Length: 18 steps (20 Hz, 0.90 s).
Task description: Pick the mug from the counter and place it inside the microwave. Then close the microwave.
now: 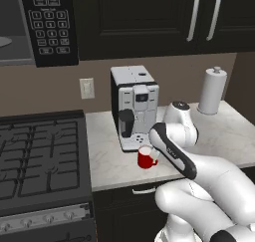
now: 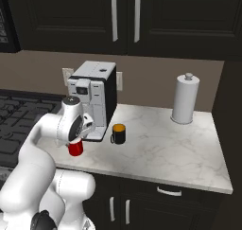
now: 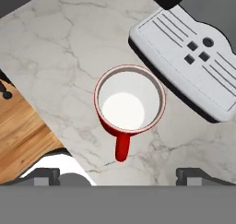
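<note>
Mug (image 3: pixel 129 109) stands upright on the counter (image 3: pixel 60 57), handle at six o'clock, coffee machine (image 3: pixel 193 66) tray just beside it at two o'clock; gripper (image 3: pixel 117 174) hangs above, wide open and empty, likely lined up to descend

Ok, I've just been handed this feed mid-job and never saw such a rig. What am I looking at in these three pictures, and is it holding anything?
The white jointed thing is a robot arm on a drivable base. Two pictures come from cameras on that base, behind the arm to its left and right. The third looks straight down from the hand itself; the two dark stubs at its bottom are the fingertips of the claw.

On the marbled counter stand a red mug, a white-and-black coffee machine, a small black cup and a white paper towel roll. A stove lies left of the counter, and the microwave hangs above it, its door open.

The claw is open above the mug, holding nothing.
</note>
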{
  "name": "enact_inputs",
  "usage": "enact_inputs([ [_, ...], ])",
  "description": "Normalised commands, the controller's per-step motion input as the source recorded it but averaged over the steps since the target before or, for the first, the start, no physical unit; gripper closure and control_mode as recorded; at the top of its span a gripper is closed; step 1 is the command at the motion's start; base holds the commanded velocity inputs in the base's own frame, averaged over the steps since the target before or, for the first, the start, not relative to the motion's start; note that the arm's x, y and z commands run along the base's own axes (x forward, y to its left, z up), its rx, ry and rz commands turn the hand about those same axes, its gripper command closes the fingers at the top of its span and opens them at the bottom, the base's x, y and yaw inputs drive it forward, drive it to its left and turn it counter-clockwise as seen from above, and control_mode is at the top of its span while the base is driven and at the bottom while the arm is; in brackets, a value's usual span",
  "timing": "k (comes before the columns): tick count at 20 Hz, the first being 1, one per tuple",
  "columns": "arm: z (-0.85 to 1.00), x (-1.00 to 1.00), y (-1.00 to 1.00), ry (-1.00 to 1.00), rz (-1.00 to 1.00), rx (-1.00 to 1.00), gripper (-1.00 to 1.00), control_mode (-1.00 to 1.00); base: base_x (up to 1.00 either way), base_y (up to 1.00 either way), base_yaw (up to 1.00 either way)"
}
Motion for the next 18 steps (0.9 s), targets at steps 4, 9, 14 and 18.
enact_inputs([
  [4,-0.15,0.00,0.00,0.01,0.02,0.00,-1.00,-1.00,0.00,0.00,0.00],
  [9,-0.27,0.00,0.00,0.00,0.01,0.00,-1.00,-1.00,0.00,0.00,0.00],
  [14,-0.32,0.01,0.00,0.00,0.02,0.00,-1.00,-1.00,0.00,0.00,0.00],
  [18,-0.09,0.00,0.00,0.00,0.02,0.00,-1.00,-1.00,0.00,0.00,0.00],
])
